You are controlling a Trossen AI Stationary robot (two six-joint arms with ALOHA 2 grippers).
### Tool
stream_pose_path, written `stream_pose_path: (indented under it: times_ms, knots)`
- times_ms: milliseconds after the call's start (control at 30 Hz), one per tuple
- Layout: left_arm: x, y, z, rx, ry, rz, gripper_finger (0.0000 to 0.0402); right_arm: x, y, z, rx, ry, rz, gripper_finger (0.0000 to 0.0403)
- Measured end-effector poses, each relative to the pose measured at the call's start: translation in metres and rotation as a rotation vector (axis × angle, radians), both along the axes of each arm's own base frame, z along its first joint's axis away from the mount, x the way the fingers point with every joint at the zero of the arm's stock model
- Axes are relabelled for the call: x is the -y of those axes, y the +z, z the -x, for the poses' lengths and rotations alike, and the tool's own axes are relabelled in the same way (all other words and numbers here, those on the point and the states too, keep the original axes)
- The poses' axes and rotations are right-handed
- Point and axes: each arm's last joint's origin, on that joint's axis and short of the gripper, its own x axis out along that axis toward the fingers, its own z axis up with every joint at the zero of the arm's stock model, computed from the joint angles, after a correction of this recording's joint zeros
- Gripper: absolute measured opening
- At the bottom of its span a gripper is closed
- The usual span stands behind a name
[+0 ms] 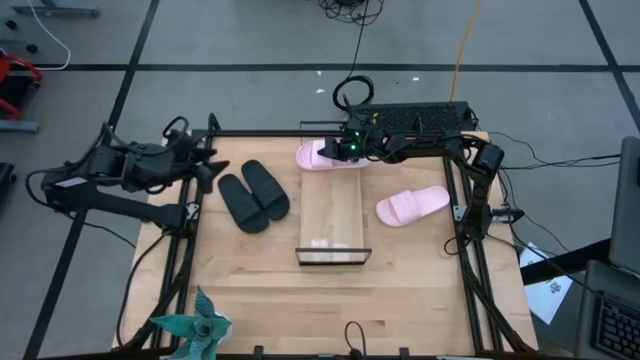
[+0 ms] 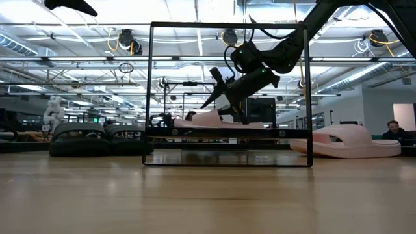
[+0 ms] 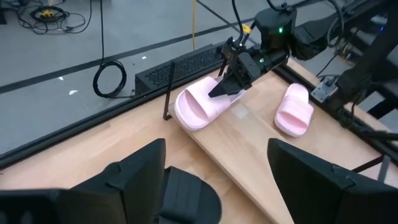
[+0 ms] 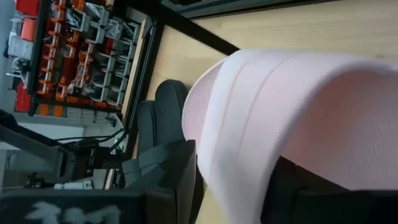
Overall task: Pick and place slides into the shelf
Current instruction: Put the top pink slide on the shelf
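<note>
R gripper (image 1: pixel 347 150) sits at the shelf's (image 1: pixel 333 215) far end, fingers closed on a pink slide (image 1: pixel 322 155) resting there, so placing step appears underway; next move likely release & retreat, then fetch 2nd pink slide (image 1: pixel 412 206) w/ black pair (image 1: pixel 253 195) left; L gripper (image 1: pixel 205 165) waits spread wide.

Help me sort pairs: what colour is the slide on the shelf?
Pale pink slide; left wrist view shows it best.

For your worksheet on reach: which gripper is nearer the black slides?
Left. The left gripper hovers just beside the black slides; the right gripper is across the table, at a pink slide.
</note>
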Motion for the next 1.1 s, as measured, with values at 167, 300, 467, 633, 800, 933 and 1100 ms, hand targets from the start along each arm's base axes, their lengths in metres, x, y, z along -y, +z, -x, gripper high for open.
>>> stream_pose_path:
  times_ms: [167, 300, 467, 633, 800, 933, 1100]
  knots:
    - [0.000, -0.001, -0.003, -0.016, -0.004, -0.006, 0.0285, -0.001, -0.002, 0.001, -0.010, 0.006, -0.036, 0.0128]
    - [0.000, -0.001, -0.003, -0.016, -0.004, -0.006, 0.0285, -0.002, -0.002, 0.001, -0.004, 0.015, -0.065, 0.0128]
    - [0.000, -0.001, -0.003, -0.015, -0.003, -0.005, 0.0285, -0.002, -0.002, 0.001, -0.004, 0.009, -0.087, 0.0128]
    - [0.000, -0.001, -0.003, -0.015, -0.003, -0.004, 0.0285, 0.000, -0.001, 0.003, 0.003, 0.013, -0.117, 0.0128]
    - [0.000, -0.001, -0.003, -0.015, -0.003, -0.005, 0.0285, -0.002, 0.008, 0.009, -0.022, 0.013, -0.124, 0.0128]
    - [0.000, -0.001, -0.003, -0.015, -0.003, -0.005, 0.0285, -0.003, 0.016, 0.017, -0.059, 0.016, -0.118, 0.0128]
    - [0.000, -0.001, -0.003, -0.015, -0.003, -0.005, 0.0285, -0.003, 0.018, 0.018, -0.070, 0.003, -0.092, 0.0128]
